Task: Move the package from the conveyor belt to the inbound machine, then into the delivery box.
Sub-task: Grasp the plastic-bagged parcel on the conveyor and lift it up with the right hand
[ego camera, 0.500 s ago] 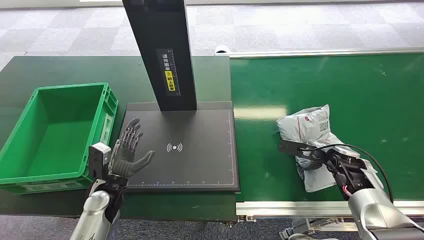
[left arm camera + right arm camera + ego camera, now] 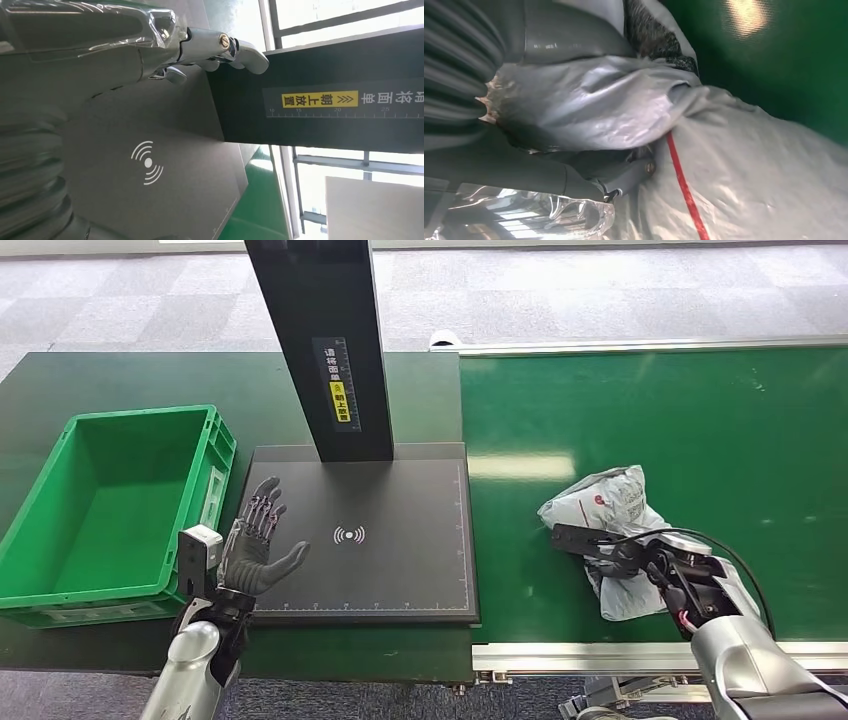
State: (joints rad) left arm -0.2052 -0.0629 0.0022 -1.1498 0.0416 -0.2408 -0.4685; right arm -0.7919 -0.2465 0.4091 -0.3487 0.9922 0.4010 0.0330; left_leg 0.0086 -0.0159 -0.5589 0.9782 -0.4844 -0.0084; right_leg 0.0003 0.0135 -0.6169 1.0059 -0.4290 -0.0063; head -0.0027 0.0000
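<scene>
A crumpled grey plastic package with a red mark lies on the green conveyor belt near its front edge. My right hand grips its near part, fingers dug into the wrapping. Up close, the right wrist view has the grey package bunched against the hand. My left hand hovers open, fingers spread, over the left edge of the black inbound machine plate. The left wrist view looks past the left hand onto the plate's wave symbol. The green delivery box stands empty at the left.
The machine's black column rises from the back of the plate, with a yellow label. A metal rail runs along the conveyor's front edge. Dark green tabletop surrounds the box and plate.
The package has shifted left toward the plate and crumpled tighter in my right hand. The left hand has stayed put.
</scene>
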